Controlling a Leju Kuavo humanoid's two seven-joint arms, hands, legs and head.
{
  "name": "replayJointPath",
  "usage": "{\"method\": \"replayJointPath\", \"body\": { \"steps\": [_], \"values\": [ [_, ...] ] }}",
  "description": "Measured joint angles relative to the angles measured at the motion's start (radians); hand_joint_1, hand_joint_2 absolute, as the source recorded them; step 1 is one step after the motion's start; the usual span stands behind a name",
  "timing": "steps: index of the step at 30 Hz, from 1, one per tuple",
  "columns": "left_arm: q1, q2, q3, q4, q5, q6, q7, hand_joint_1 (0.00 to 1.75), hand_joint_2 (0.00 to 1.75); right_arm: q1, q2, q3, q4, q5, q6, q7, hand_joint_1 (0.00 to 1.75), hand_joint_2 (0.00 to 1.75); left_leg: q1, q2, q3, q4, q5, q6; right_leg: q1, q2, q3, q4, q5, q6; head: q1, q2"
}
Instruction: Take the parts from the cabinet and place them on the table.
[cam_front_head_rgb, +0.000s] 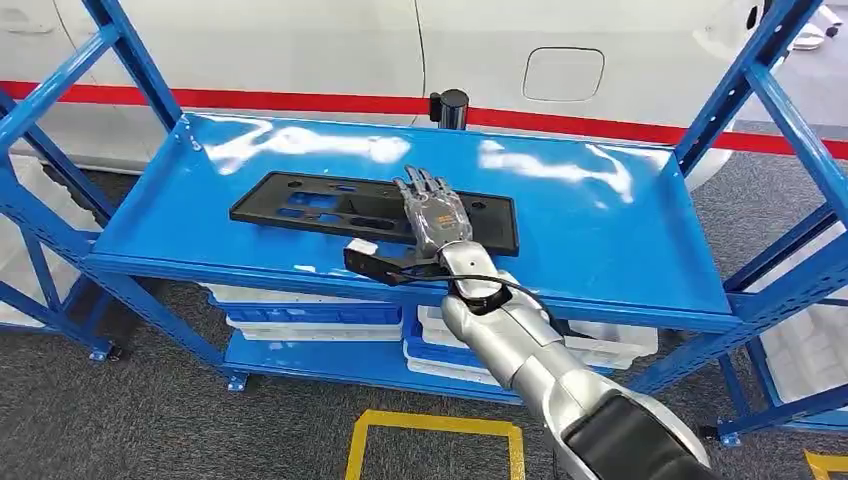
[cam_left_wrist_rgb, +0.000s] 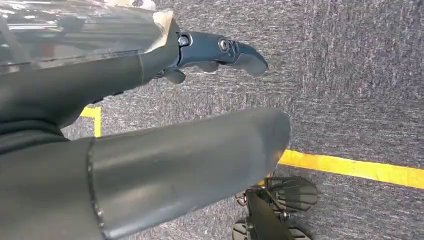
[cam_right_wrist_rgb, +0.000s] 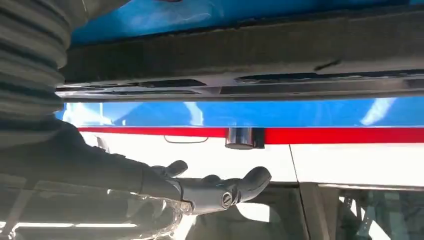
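Noting black part (cam_front_head_rgb: 300, 205) lying flat on the top shelf (cam_front_head_rgb: 600, 230) of the blue rack, lengthwise from 9 to 3 o'clock, cut-outs facing up. Not yet lifting off the shelf.

Recording right hand (cam_front_head_rgb: 435, 215) reaching in from 5 o'clock and spreading over the part's 3 o'clock half, fingers (cam_front_head_rgb: 425, 185) stretching straight and apart toward 12 o'clock. Gripping nothing. Seeing, in the right wrist view, daylight running between the hand and the part's edge, so reading the hand as hovering just above the part rather than pressing on it.

Recording left hand (cam_left_wrist_rgb: 190, 150) hanging over grey carpet (cam_left_wrist_rgb: 350, 75) and a yellow floor line (cam_left_wrist_rgb: 350, 167), thumb and dark finger (cam_left_wrist_rgb: 220, 50) standing apart, carrying nothing.

Checking containers: on the lower shelf, at 6 o'clock of the part, finding a blue crate (cam_front_head_rgb: 310, 313) under a white tray (cam_front_head_rgb: 250, 295), and just beside it, toward 3 o'clock, a stack of blue and white trays (cam_front_head_rgb: 620, 340). Top shelf hiding their insides; unable to tell contents.

Noting a black cylinder (cam_front_head_rgb: 449, 107) standing at the shelf's 12 o'clock edge, before a white car body (cam_front_head_rgb: 300, 50) carrying a red stripe (cam_front_head_rgb: 250, 99).
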Motion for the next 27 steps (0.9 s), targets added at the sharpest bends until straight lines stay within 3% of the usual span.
{"method": "replayJointPath", "body": {
  "steps": [4,5,8,10,11,12,17,27],
  "values": [
    [0.000,0.000,0.000,0.000,-0.003,0.000,-0.008,0.00,0.00,-0.007,0.008,-0.012,0.001,0.002,0.003,0.006,0.00,1.75,0.000,0.000,0.000,0.000,0.000,0.000,0.000,0.000,0.000,0.000,0.000,0.000,0.000,0.000],
    [0.000,0.000,0.000,0.000,-0.004,0.001,-0.010,0.00,0.00,-0.008,0.010,-0.013,0.002,0.002,0.004,0.009,0.10,1.75,0.000,0.000,0.000,0.000,0.000,0.000,0.000,0.000,0.000,0.000,0.000,0.000,0.000,0.000],
    [0.000,0.000,0.000,0.000,-0.005,0.001,-0.012,0.00,0.00,-0.012,0.013,-0.015,0.007,0.004,0.007,0.010,1.22,1.75,0.000,0.000,0.000,0.000,0.000,0.000,0.000,0.000,0.000,0.000,0.000,0.000,0.000,0.000],
    [0.000,0.000,0.000,0.000,-0.005,0.001,-0.014,0.00,0.00,-0.012,0.015,-0.015,0.010,0.008,0.007,0.010,1.22,1.75,0.000,0.000,0.000,0.000,0.000,0.000,0.000,0.000,0.000,0.000,0.000,0.000,0.000,0.000],
    [0.000,0.000,0.000,0.000,-0.005,0.002,-0.015,0.00,0.00,-0.012,0.016,-0.015,0.011,0.012,0.007,0.011,1.43,1.75,0.000,0.000,0.000,0.000,0.000,0.000,0.000,0.000,0.000,0.000,0.000,0.000,0.000,0.000],
    [0.000,0.000,0.000,0.000,-0.005,0.002,-0.016,0.00,0.00,-0.012,0.016,-0.014,0.013,0.017,0.007,0.011,1.43,1.75,0.000,0.000,0.000,0.000,0.000,0.000,0.000,0.000,0.000,0.000,0.000,0.000,0.000,0.000],
    [0.000,0.000,0.000,0.000,-0.005,0.005,-0.017,0.00,0.00,-0.012,0.020,-0.014,0.022,0.034,0.006,0.018,1.75,1.75,0.000,0.000,0.000,0.000,0.000,0.000,0.000,0.000,0.000,0.000,0.000,0.000,0.000,0.000],
    [-0.001,-0.001,0.000,0.000,-0.003,0.015,-0.019,0.00,0.00,-0.019,0.026,-0.010,0.032,0.058,0.000,0.031,1.75,1.75,0.000,0.000,0.000,0.000,0.000,0.000,0.000,0.000,0.000,0.000,0.000,0.000,0.000,0.000]
  ]
}}
